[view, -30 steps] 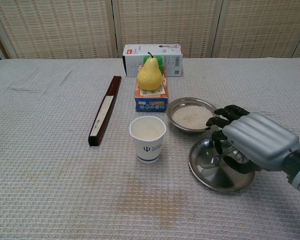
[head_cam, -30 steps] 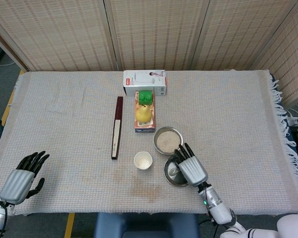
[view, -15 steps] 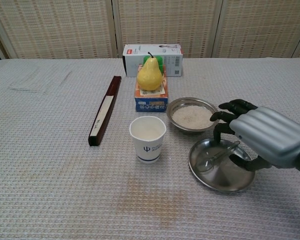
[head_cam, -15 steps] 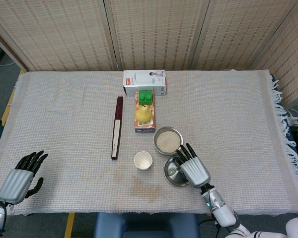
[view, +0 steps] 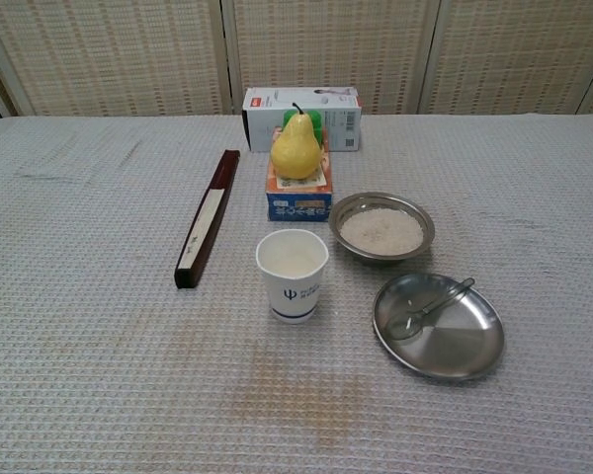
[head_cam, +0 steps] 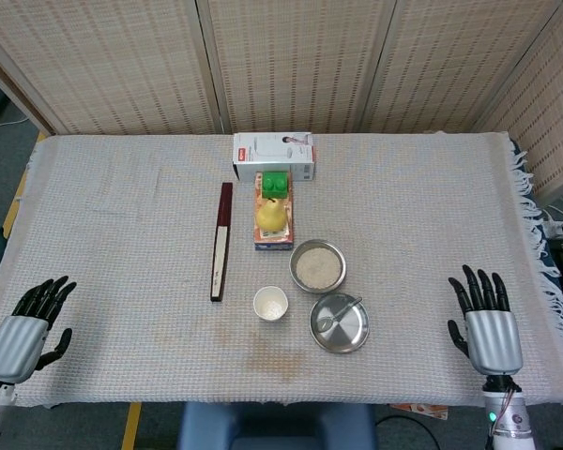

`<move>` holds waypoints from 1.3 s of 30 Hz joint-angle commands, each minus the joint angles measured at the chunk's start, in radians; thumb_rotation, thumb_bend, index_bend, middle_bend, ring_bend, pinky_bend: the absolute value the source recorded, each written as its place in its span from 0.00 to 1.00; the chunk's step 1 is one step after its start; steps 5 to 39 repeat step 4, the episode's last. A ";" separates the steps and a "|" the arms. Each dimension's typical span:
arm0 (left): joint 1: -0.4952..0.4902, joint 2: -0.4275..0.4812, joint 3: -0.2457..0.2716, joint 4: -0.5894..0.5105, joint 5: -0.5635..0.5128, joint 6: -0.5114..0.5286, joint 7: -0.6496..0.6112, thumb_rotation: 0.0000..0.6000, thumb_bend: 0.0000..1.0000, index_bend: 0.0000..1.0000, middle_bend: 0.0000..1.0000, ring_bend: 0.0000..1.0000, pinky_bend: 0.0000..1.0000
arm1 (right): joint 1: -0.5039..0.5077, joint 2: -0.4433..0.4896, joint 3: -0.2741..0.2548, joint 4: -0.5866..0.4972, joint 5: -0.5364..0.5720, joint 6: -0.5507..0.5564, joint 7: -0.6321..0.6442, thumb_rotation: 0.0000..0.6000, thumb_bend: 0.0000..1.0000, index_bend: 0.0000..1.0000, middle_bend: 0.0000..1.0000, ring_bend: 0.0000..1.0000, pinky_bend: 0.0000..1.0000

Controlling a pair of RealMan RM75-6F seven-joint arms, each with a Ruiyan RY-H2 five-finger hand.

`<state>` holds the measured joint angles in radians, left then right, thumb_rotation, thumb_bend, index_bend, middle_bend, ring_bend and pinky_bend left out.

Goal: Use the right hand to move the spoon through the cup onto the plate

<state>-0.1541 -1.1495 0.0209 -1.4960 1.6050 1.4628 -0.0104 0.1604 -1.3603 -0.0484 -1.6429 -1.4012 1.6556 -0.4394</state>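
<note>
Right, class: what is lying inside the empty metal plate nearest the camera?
A clear plastic spoon lies in the plate, bowl end toward the plate's left rim, handle resting up toward the far rim. Nothing else shows in it, and no hand covers it.

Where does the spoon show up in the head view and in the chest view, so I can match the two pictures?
Head view: the spoon lies on the plate, low and right of centre.
Chest view: the spoon lies across the plate's upper left, lower right of picture.
Shared landmark: the paper cup left of the plate.
</note>
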 commanded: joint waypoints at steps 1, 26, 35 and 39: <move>0.006 -0.007 -0.012 0.000 -0.022 0.003 0.025 1.00 0.47 0.00 0.00 0.00 0.12 | -0.022 0.063 0.042 -0.030 0.035 -0.018 0.081 1.00 0.24 0.13 0.01 0.00 0.00; 0.009 -0.011 -0.014 -0.007 -0.026 0.007 0.048 1.00 0.46 0.00 0.00 0.00 0.12 | -0.027 0.079 0.043 -0.027 0.007 -0.020 0.098 1.00 0.23 0.11 0.00 0.00 0.00; 0.009 -0.011 -0.014 -0.007 -0.026 0.007 0.048 1.00 0.46 0.00 0.00 0.00 0.12 | -0.027 0.079 0.043 -0.027 0.007 -0.020 0.098 1.00 0.23 0.11 0.00 0.00 0.00; 0.009 -0.011 -0.014 -0.007 -0.026 0.007 0.048 1.00 0.46 0.00 0.00 0.00 0.12 | -0.027 0.079 0.043 -0.027 0.007 -0.020 0.098 1.00 0.23 0.11 0.00 0.00 0.00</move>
